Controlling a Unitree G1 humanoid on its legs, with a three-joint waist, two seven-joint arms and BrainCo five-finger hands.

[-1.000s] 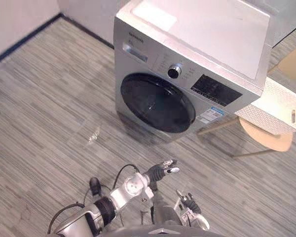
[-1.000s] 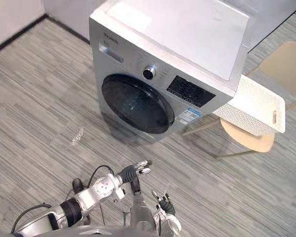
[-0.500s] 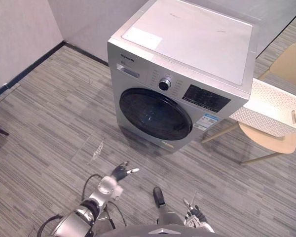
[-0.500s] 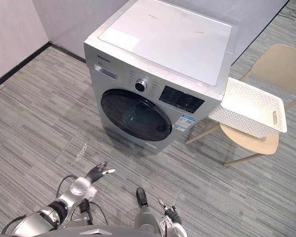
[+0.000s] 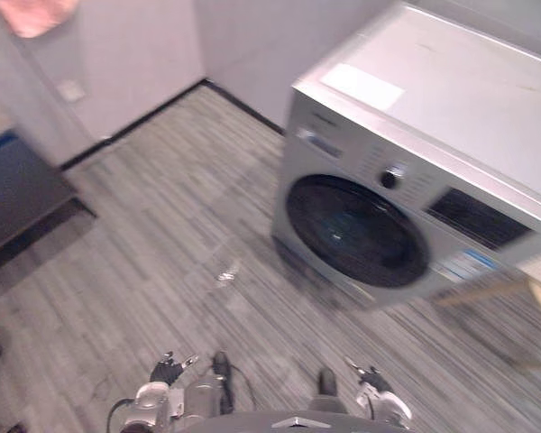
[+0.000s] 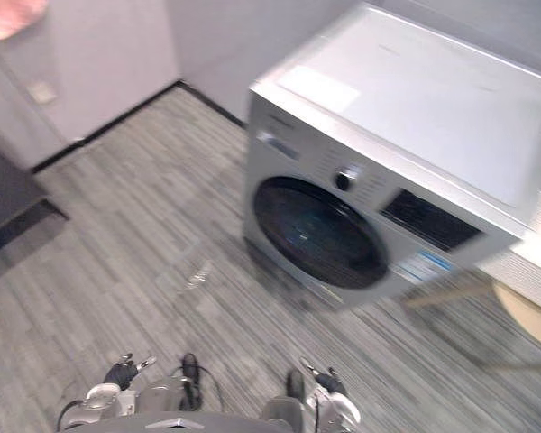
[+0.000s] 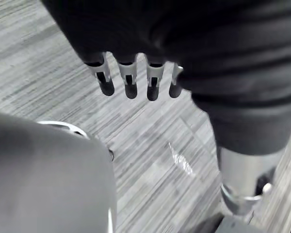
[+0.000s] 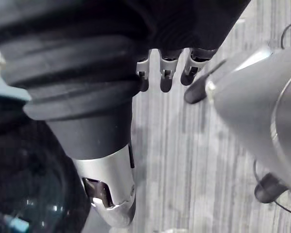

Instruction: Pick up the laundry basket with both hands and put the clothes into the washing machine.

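Left hand: Your left hand [image 7: 131, 83] hangs low at the near left, over bare floor [image 5: 162, 216]. Its fingers are straight and loose, and it holds nothing.
Right hand: Your right hand [image 8: 165, 73] hangs low at the near right. Its fingers are also relaxed and it is empty.
Floor between: You have open grey plank floor from the hands up to the machine. A small shiny patch [image 5: 225, 273] lies on it, left of the direct line.
Washing machine: The washing machine [image 5: 433, 117] stands far and to the right of centre. Its front is turned toward you and to the left.
Door: The round dark door [image 5: 356, 230] looks closed against the front. You cannot see into the drum.
Basket: A pale strip [image 6: 536, 257] at the far right edge, just beside the machine, is probably the laundry basket. It is too blurred and cut off to be sure, or to tell which way its long side runs.
Chair: A tan seat [image 6: 534, 317] shows just below that strip.
Key relation: The basket lies far and to the right of both hands and well apart from them. Your right hand is the nearer one.
In the way: The machine's near right corner sits close to that line.
Clothes: You can see none, so they could be in the basket or already behind the closed door.
Far left: A dark low block [image 5: 18, 194] stands against the wall, well clear.
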